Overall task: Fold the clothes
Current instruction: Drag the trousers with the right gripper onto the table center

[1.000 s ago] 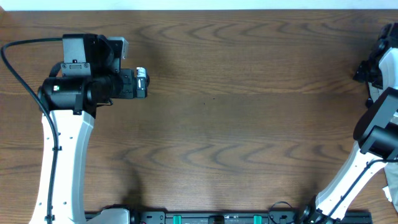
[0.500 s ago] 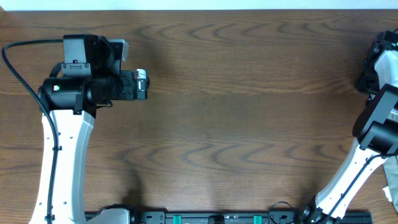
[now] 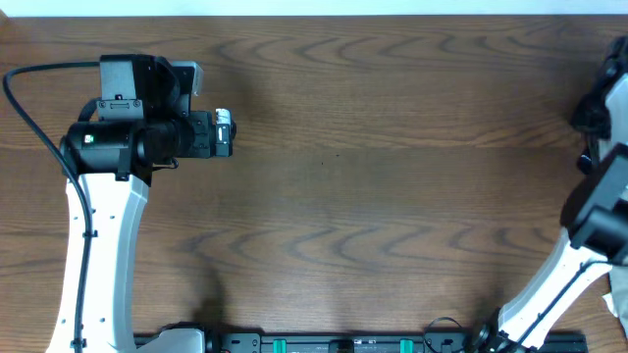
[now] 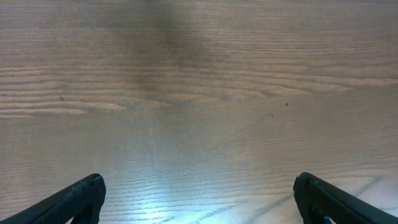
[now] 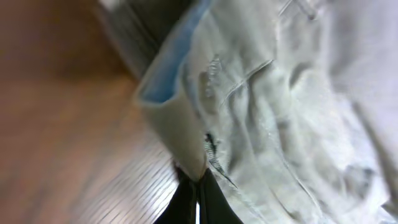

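The clothes (image 5: 280, 112) fill the right wrist view as a pale grey-green creased garment with seams and a thick folded hem; the image is blurred. My right gripper (image 5: 196, 190) is shut on the lower corner of that hem, its two dark fingers pressed together. In the overhead view the right arm (image 3: 599, 196) and its gripper show at the right edge; the clothes lie mostly outside the frame. My left gripper (image 3: 224, 130) hangs over the left part of the table, pointing right. Its fingers stand wide open over bare wood (image 4: 199, 199), holding nothing.
The brown wooden table (image 3: 373, 176) spans the overhead view. A black rail with green parts (image 3: 353, 343) runs along the front edge between the two arm bases. A black cable (image 3: 29, 108) loops off the left arm.
In the overhead view the right arm has barely shifted, its gripper now a little higher. The left arm has not moved.
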You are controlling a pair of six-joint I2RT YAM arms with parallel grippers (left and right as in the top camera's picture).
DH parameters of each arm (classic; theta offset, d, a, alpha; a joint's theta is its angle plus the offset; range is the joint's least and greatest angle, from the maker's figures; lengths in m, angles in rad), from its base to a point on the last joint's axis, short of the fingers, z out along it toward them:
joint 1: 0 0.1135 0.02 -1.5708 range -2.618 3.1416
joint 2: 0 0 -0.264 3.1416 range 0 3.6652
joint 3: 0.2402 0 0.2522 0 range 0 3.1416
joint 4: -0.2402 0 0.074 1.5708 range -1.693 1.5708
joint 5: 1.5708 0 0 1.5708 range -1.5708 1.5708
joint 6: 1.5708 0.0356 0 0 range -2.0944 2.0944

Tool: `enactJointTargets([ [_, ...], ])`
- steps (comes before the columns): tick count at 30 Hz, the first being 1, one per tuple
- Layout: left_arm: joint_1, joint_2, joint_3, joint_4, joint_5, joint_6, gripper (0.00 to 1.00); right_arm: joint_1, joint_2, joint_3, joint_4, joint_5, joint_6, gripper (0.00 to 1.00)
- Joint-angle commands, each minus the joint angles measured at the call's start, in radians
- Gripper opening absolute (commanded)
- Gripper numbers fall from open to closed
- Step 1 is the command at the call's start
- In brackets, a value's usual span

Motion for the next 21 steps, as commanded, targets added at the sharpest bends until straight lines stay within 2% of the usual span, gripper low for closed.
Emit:
enactJointTargets([
  [1, -0.002, -0.013, 0.023, 0.000, 0.012, -0.008, 0.98, 0.024, -0.134, 0.011, 0.004, -0.294, -0.076, 0.01],
  [6, -0.002, -0.013, 0.023, 0.003, 0.003, -0.007, 0.98, 0.116, -0.234, 0.011, -0.018, -0.473, -0.093, 0.01],
  [11, -0.001, -0.019, 0.023, 0.000, -0.082, -0.008, 0.98, 0.309, -0.259, 0.011, -0.030, -0.507, -0.093, 0.01],
  [18, -0.001, -0.045, 0.023, -0.019, -0.219, -0.009, 0.98, 0.649, -0.156, 0.011, -0.031, -0.507, -0.087, 0.01],
  [21, 0.000, -0.064, 0.023, -0.033, -0.300, -0.014, 0.98, 0.777, -0.085, 0.011, -0.027, -0.512, -0.030, 0.01],
])
